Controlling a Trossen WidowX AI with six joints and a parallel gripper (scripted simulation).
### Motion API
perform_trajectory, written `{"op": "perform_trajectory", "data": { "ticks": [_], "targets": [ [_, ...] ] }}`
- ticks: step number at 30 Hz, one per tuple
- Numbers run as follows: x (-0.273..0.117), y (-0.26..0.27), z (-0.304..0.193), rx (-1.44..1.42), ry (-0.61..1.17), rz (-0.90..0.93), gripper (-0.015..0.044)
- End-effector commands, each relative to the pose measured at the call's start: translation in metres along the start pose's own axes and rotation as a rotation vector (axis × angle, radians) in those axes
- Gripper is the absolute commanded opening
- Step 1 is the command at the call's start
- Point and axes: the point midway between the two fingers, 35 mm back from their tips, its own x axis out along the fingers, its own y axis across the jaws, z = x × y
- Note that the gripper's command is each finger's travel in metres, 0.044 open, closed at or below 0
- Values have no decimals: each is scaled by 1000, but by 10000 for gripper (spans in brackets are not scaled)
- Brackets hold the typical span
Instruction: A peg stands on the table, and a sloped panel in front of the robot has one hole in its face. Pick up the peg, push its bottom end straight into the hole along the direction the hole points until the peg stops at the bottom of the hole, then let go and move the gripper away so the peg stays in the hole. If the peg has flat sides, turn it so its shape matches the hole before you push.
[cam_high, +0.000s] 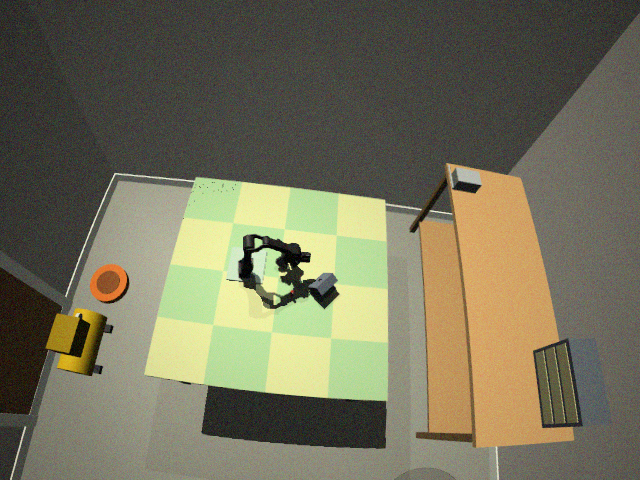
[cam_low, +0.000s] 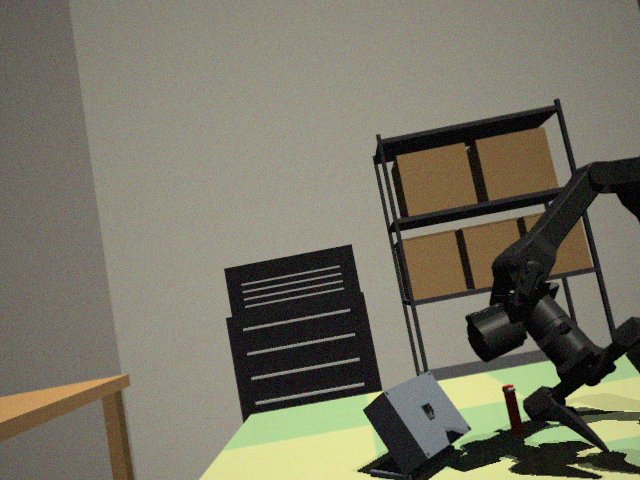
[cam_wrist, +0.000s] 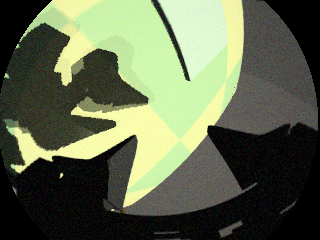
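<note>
The claw (cam_low: 573, 421) hangs spread wide and empty, low over the counter (cam_low: 320, 439). Well to its left sits the sloped panel (cam_low: 413, 421) with its hole (cam_low: 428, 410). Just beside its left finger stands the red peg (cam_low: 511, 410), upright. Best to straddle the peg squarely and pinch mid-shaft, avoiding a sideways knock.

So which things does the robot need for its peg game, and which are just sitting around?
For the job:
red peg, standing upright
grey sloped panel with its hole
gripper, open and empty, close beside the peg

Just lying about:
shelf of cardboard boxes
black drawer cabinet
wooden table
orange dish
yellow machine
</note>
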Motion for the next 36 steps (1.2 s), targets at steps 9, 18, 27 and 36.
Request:
{"op": "perform_trajectory", "data": {
  "ticks": [9,18,27,36],
  "targets": [
    [-46,44,17,93,-42,197,440],
    [-84,72,38,157,-72,339,440],
    [-126,94,67,264,-127,474,440],
    [-167,108,100,373,-186,593,440]
  ]
}}
